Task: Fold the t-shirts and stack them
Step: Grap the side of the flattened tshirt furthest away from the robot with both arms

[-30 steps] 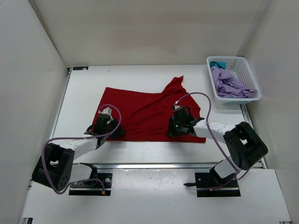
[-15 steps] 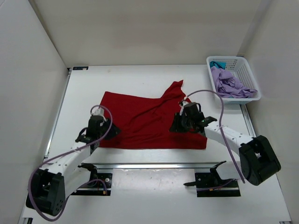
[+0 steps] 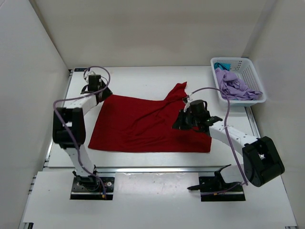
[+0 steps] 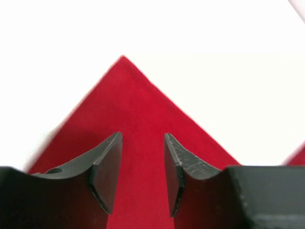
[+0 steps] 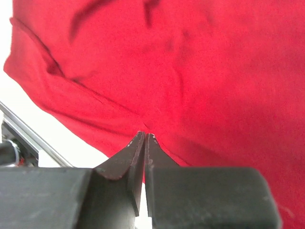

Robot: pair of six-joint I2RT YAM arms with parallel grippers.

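Flattening dark red fabric t-shirt (image 3: 143,126): left gripper (image 4: 142,145), jaws apart, over upper-left corner; right gripper (image 5: 144,137) shut and empty above cloth; pull taut evenly.

No text, label, brand or number can be read anywhere: the dark red t-shirt (image 3: 143,126) is plain, the white basket (image 3: 251,76) also.

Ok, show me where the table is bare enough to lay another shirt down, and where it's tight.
Widest bare patch: the far strip of table between the dark red shirt and the back wall. A thin strip runs along the shirt's near hem. Crowded: far right, between the basket and the right arm; left edge, under the left arm.
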